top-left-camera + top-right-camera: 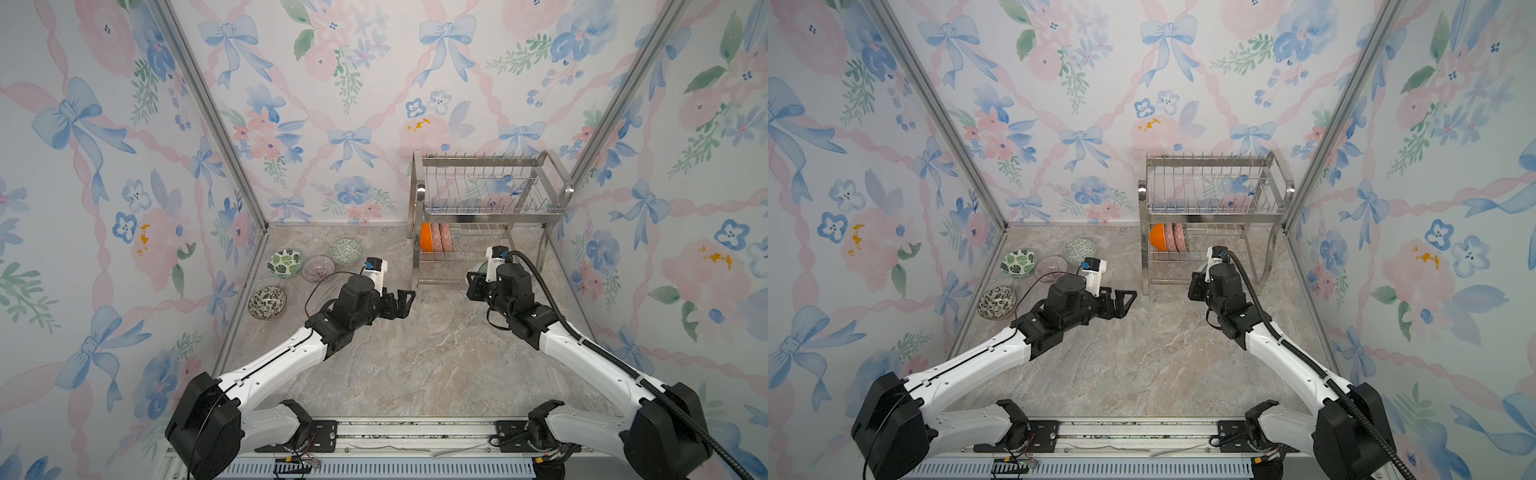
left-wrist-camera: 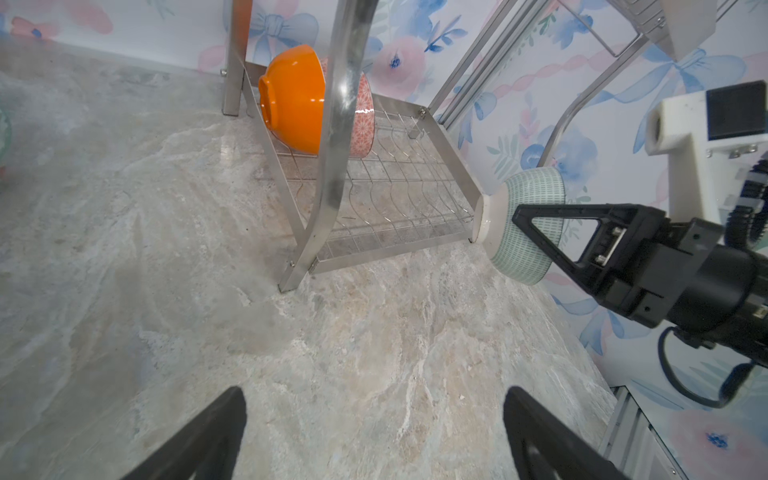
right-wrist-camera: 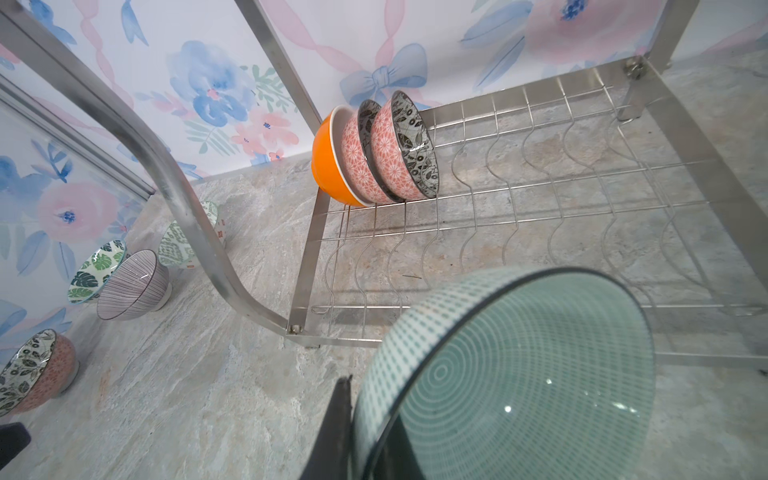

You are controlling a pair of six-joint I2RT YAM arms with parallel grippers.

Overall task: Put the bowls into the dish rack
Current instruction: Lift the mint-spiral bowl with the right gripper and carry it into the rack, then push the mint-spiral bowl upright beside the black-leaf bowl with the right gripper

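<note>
The steel dish rack stands at the back right. On its lower tier an orange bowl and two pink bowls with dark leaves inside stand on edge. My right gripper is shut on the rim of a teal dotted bowl, held tilted at the front edge of the lower tier. My left gripper hovers open and holds nothing, left of the rack. On the table at the left sit a green-leaf bowl, a purple-lined bowl, a green geometric bowl and a dark-leaf bowl.
The rack's curved side leg stands between the two grippers. Wallpapered walls close in the marble table at the back and on both sides. The rack's upper tier holds nothing that I can see.
</note>
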